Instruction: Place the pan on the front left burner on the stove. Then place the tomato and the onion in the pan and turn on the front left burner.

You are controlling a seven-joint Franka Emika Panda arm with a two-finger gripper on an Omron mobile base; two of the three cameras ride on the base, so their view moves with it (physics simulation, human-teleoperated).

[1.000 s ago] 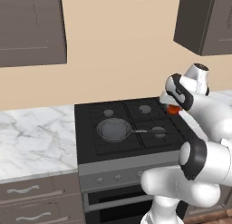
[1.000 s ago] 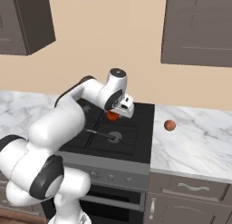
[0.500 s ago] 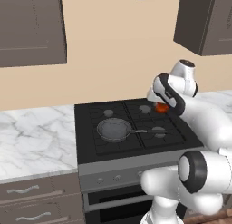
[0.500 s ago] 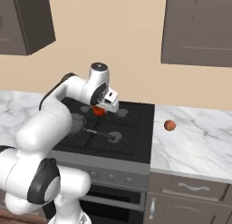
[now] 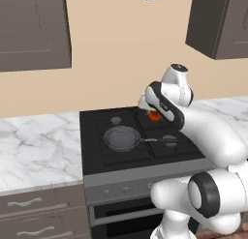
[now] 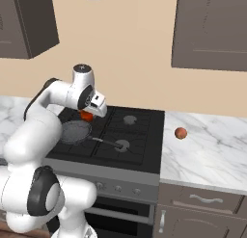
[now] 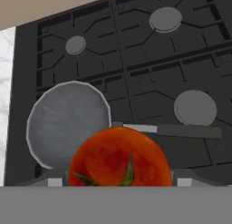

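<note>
Closest to the camera, the tomato [image 7: 120, 157] sits clamped between the jaws of the gripper [image 7: 118, 182], which stand wide around it w/ stem end turned toward the lens; the gripper [image 5: 154, 113] carries it in the air above the stove [image 5: 140, 158]. By the look of it the fruit is light, smooth and a bit slippery, w/ a skin likely to bruise, so a hold across its widest girth seems right, pressure kept gentle. Being near round, it has no real long axis.

Just beyond and below the jaws, slightly to one side, lies the pan [image 7: 69, 123], flat on the front left burner [image 5: 122, 138] and holding nothing yet. Probably stiff and heavier than the fruit. Its long thin handle [image 7: 172, 130] runs off sideways across the grates toward the neighbouring front burner cap [image 7: 195, 108]; that line is the pan's long axis, roughly parallel to the stove front.

Farther back: two rear burner caps [image 7: 166, 19].

Farthest from the jaws, well apart, the onion [image 6: 180, 133] waits on the marble counter [image 6: 212, 150] beside the stove. Likely firm, dry-skinned, easy to pinch across the middle.
</note>
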